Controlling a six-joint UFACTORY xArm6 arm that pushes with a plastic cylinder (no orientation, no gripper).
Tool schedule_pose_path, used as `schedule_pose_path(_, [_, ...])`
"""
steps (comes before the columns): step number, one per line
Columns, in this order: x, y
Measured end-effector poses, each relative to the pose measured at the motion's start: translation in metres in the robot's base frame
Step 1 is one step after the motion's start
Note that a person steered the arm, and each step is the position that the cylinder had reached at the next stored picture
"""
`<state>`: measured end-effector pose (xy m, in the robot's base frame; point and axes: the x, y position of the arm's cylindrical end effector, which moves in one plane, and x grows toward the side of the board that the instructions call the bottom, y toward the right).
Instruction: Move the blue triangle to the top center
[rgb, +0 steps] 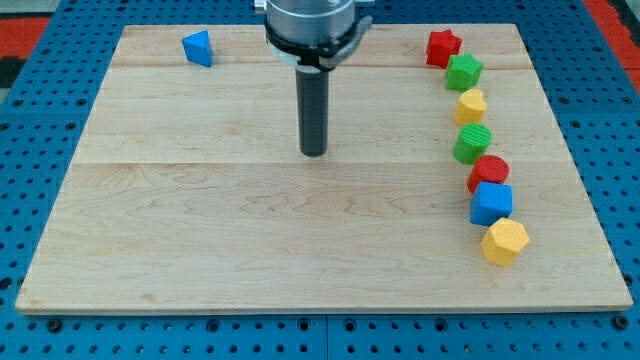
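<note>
Blue triangle (198, 48) looks light and slidey, well left of my tip (314, 153). No fingers to open or close, so I'd push its left face.

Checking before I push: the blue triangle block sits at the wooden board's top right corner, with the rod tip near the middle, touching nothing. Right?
Not quite. The camera view shows the blue triangle block at the top left corner of the wooden board, not the top right. The rest holds: my tip is near the middle, touching nothing.

Grey metal collar, straight dark rod, my tip (314, 152).
</note>
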<state>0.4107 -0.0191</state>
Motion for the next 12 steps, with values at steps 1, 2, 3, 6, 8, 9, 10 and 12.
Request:
schedule_pose_path(1, [-0.035, -0.020])
schedule_pose_path(2, [-0.060, -0.065])
schedule_pose_path(3, [-0.074, -0.128])
schedule_pose_path(6, [-0.162, -0.169])
schedule_pose_path(8, [-0.169, -0.118])
schedule_pose_path(9, [-0.169, -0.154])
schedule_pose_path(10, [-0.183, -0.158])
schedule_pose_path(12, [-0.189, -0.077])
